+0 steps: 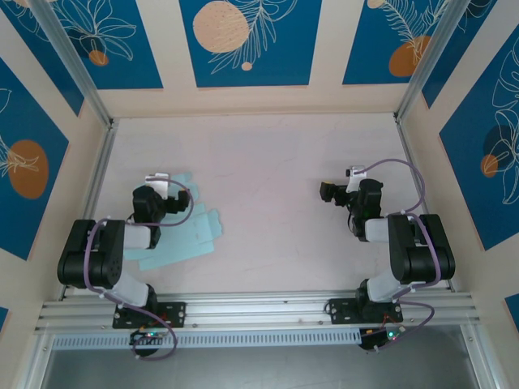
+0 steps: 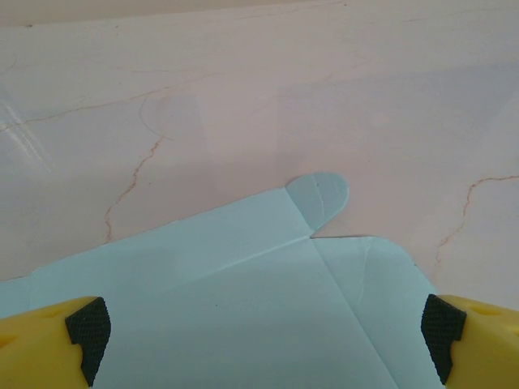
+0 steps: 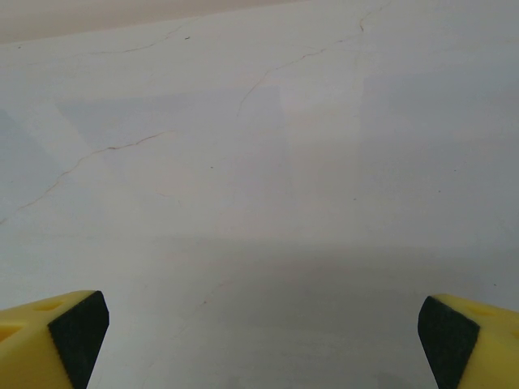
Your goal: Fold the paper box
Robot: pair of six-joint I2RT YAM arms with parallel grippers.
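Above paper box (image 2: 243,300), left tool (image 2: 266,334) agape, empty

paper box (image 1: 188,237): light blue thin card, not folded yet | pose: flat, flaps spread out | edge: I see one small round tab (image 2: 318,194) | place: my left side

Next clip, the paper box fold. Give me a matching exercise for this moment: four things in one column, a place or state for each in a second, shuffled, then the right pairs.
1. paper box
2. left gripper
3. right gripper
4. rounded tab

A. open, above bare table
B. flat and unfolded, on the table's left half
C. juts from the sheet's edge, ahead of the left gripper
D. open, above the pale-blue sheet

Pairs: 1-B, 2-D, 3-A, 4-C
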